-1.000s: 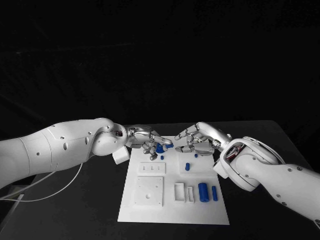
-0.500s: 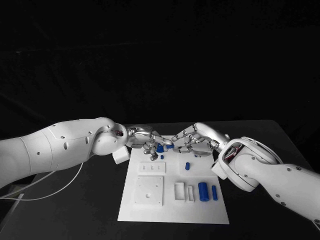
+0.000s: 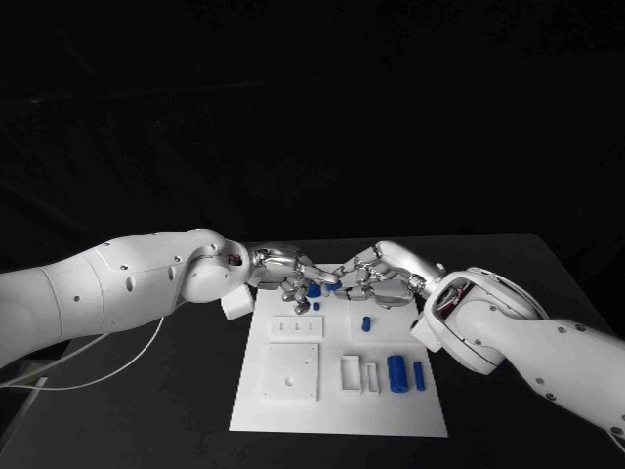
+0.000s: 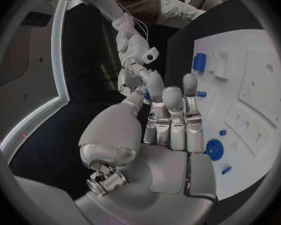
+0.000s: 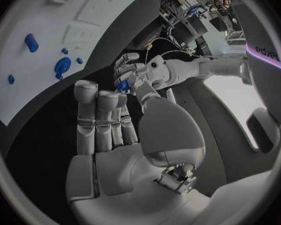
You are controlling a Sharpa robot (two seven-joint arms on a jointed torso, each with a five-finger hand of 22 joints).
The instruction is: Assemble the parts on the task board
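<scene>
Task board (image 3: pixel 338 415) lies white in the middle of the black table (image 3: pixel 186 391), blue parts (image 3: pixel 395 370) on it.
Above its far end, left hand (image 3: pixel 287 274) and right hand (image 3: pixel 379 275) meet fingertip to fingertip, pinching one small blue part (image 5: pixel 122 85) between them.

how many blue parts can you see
At least 8: thick cylinder and thin cylinder at the board's near end, a peg mid-board, a bit between left hand and right hand, a round part and three stubs beside them. Hands may hide more.
</scene>
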